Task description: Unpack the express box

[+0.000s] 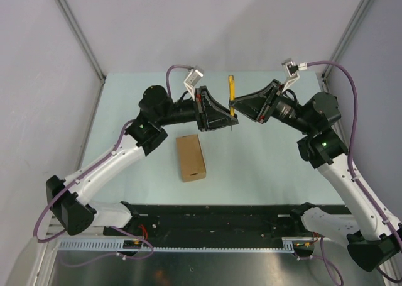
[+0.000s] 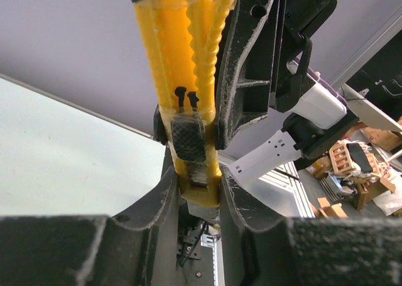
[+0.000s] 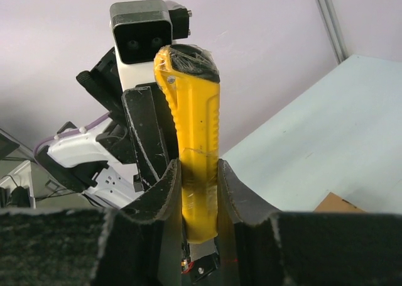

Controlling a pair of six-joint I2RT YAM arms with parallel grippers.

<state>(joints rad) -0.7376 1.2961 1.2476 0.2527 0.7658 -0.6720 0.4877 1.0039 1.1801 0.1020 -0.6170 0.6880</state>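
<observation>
Both pairs of jaws pinch the utility knife (image 1: 232,96); the express box (image 1: 191,158) lies near-left of them, lengthwise near-to-far, closer to the left arm (image 1: 125,149).

Both arms fold inward, tips meeting; left pincer (image 1: 231,121) and right pincer (image 1: 234,105) each clamp the utility knife (image 1: 231,85).

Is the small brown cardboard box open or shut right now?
Shut: the small brown cardboard box lies flat on the pale table, its top face unbroken, no flap raised.
</observation>
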